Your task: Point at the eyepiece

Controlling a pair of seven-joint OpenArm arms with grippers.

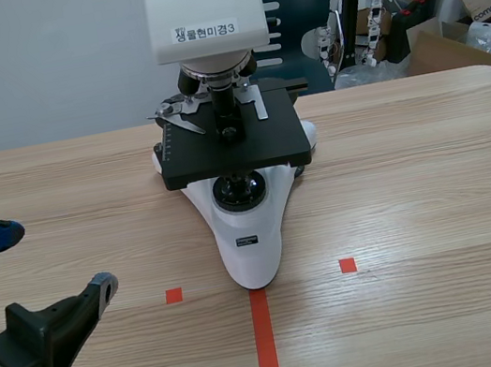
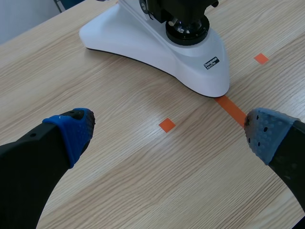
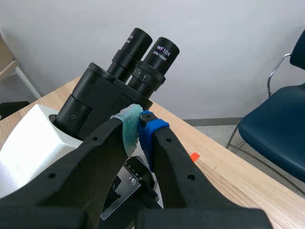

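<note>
A white microscope (image 1: 241, 213) with a black stage stands at the table's middle; its head runs past the scene view's top, so the eyepieces are hidden there. In the right wrist view two black eyepieces (image 3: 157, 57) rise from the black head. My right gripper (image 3: 138, 125) is shut, its pads together, their tips just below the nearer eyepiece tube. Whether they touch it is unclear. The right arm is not in the scene view. My left gripper (image 1: 54, 260) is open low at the left, above bare table. In its own view the microscope's white base (image 2: 157, 43) lies ahead.
A dark blue chair (image 1: 295, 4) stands behind the table, also seen as a chair (image 3: 274, 124) in the right wrist view. Cardboard boxes (image 1: 472, 10) and a metal stand sit at the back right. Orange tape marks (image 1: 265, 342) lie in front of the microscope.
</note>
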